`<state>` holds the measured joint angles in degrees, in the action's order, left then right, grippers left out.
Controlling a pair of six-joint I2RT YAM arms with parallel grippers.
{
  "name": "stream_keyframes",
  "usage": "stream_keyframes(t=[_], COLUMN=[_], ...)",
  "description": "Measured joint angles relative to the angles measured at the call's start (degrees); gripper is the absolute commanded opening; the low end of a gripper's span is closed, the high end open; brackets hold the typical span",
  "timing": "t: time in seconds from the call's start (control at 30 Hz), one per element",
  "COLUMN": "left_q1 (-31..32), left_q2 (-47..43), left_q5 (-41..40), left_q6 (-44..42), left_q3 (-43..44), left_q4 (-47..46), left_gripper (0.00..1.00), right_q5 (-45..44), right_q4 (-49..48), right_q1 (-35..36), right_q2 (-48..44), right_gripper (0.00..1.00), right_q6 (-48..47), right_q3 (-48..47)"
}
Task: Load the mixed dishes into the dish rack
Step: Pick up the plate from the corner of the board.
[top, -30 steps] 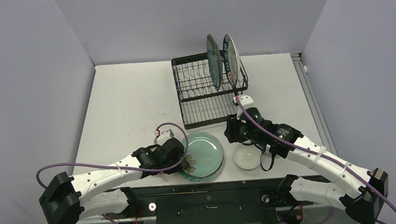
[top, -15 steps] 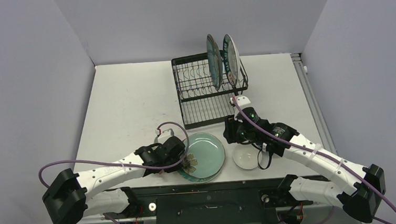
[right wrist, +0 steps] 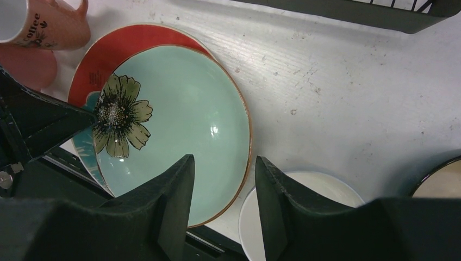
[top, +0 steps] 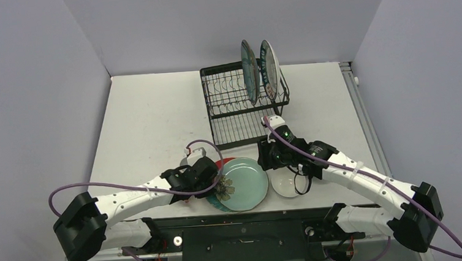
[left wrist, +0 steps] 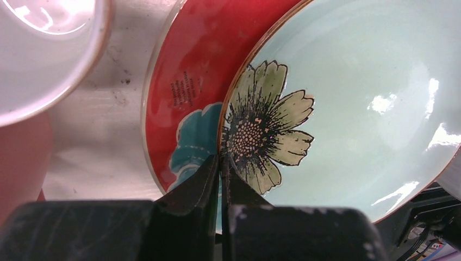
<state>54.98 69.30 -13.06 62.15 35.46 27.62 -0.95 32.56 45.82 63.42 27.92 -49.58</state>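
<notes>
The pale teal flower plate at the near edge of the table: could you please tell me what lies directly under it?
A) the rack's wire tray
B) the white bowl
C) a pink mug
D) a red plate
D: in the left wrist view a red plate sticks out from under the left rim of the pale teal plate.

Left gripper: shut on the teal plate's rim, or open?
Shut on it. Left wrist view: the left gripper pinches the teal plate at its rim by the flower, fingers nearly touching. The red plate lies beneath.
</notes>
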Motion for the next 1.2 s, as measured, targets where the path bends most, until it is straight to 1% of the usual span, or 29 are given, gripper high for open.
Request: stream_keyframes(t=[0.57,1.03,1.2], left_q1=[-0.2,-0.3,-0.4], left_q2=[0.8,0.9,0.9], left_q5=[0.2,0.9,0.9], left_q6=[-0.5,-0.5,-0.5], left_q3=[-0.5,-1.6,-2.3], left_q4=[-2.6,-5.1,-5.7], left_gripper=[0.0,0.0,0.0], right_q5=[5.8,12.7,15.1], right_q4=[0.1,-2.3,-3.6], right_q1=[-3.1,-6.7,-7.2], right_q2=[6.7,11.5,12.5], right_gripper=[0.46,0.46,0.43], right_q6=[0.0,0.3,0.8], right_q3=[1.9,3.8,4.1])
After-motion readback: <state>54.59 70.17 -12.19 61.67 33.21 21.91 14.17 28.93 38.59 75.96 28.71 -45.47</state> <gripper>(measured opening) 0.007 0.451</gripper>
